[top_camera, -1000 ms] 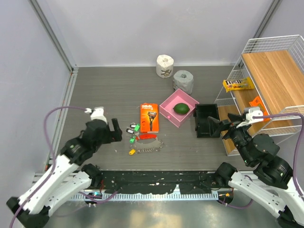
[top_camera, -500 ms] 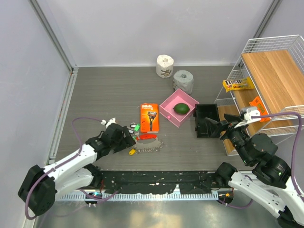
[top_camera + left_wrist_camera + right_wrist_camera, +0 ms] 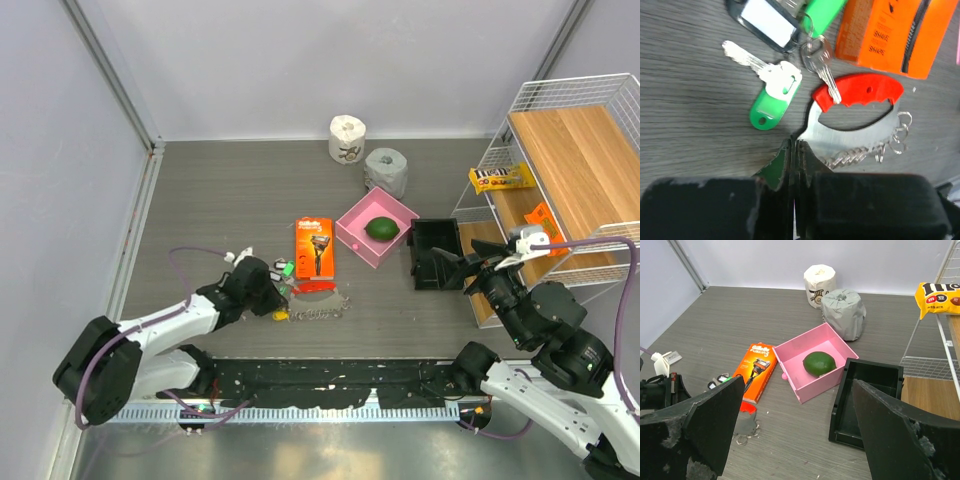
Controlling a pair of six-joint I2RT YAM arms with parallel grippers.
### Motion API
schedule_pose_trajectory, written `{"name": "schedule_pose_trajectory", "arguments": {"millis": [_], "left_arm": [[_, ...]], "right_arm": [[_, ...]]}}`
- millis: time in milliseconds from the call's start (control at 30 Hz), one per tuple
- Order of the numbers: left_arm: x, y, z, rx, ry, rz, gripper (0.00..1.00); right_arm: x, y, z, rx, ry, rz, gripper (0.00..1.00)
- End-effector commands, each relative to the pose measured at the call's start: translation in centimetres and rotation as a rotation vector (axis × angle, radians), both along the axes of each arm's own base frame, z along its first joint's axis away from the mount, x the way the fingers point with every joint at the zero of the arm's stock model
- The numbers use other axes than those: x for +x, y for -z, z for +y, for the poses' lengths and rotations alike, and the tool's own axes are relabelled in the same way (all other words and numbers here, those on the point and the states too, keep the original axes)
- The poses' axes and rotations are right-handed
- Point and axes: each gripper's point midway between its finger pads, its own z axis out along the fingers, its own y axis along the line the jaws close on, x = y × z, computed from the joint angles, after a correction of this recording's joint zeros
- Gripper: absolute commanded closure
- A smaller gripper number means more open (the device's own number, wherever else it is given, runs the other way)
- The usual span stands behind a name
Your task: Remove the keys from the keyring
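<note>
The keyring (image 3: 860, 90) is a red-topped loop with a flat silvery lower edge and a short chain (image 3: 865, 155); it lies beside the orange razor box (image 3: 895, 35). My left gripper (image 3: 795, 145) is shut, its fingers pinching the thin silvery left tip of the keyring. The keys fan out beyond it: one on a green tag (image 3: 772, 97), one on a black and white tag (image 3: 767, 22), and two bare silver ones (image 3: 822, 65) hooked at the red part. From above, the left gripper (image 3: 272, 300) is low at the keyring (image 3: 312, 288). My right gripper (image 3: 455, 265) hangs open and empty to the right.
A pink box (image 3: 352, 222) holding a green lime (image 3: 380, 228) sits behind the keyring, with a black tray (image 3: 435, 253) to its right. Two paper rolls (image 3: 347, 138) (image 3: 386, 170) stand at the back. A wire and wood rack (image 3: 560, 190) holds snack packs at the right.
My left arm has swung down and to the right to the keyring, and its jaws have gone from wide open to shut on the silvery tip. The right arm has stayed still.
</note>
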Motion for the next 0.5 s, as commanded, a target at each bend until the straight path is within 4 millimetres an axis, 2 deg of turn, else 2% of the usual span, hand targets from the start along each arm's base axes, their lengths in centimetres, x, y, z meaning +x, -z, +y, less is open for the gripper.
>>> {"name": "schedule_pose_trajectory", "arguments": {"millis": [0, 100, 300, 400, 433, 467], "left_arm": [[0.3, -2.6, -3.7, -0.149, 0.15, -0.076, 1.0], [0.2, -5.0, -5.5, -0.174, 0.252, -0.132, 1.0], [-0.7, -9.1, -7.1, -0.134, 0.383, -0.249, 1.0], [-0.6, -9.8, -5.8, -0.055, 0.384, -0.281, 1.0], [-0.2, -9.7, -4.9, -0.003, 0.361, -0.29, 0.96], [-0.1, -9.5, -3.8, 0.051, 0.344, -0.284, 0.86]], "right_arm": [[0.0, -1.3, -0.1, 0.042, 0.004, -0.034, 0.05], [0.0, -0.8, 0.9, 0.042, -0.036, -0.015, 0.04], [0.3, 0.9, 4.4, 0.036, -0.156, 0.047, 0.04], [0.5, 1.9, 6.0, 0.03, -0.208, 0.083, 0.05], [0.6, 2.0, 6.2, 0.03, -0.214, 0.088, 0.05], [0.6, 2.3, 6.6, 0.027, -0.226, 0.103, 0.04]]}}
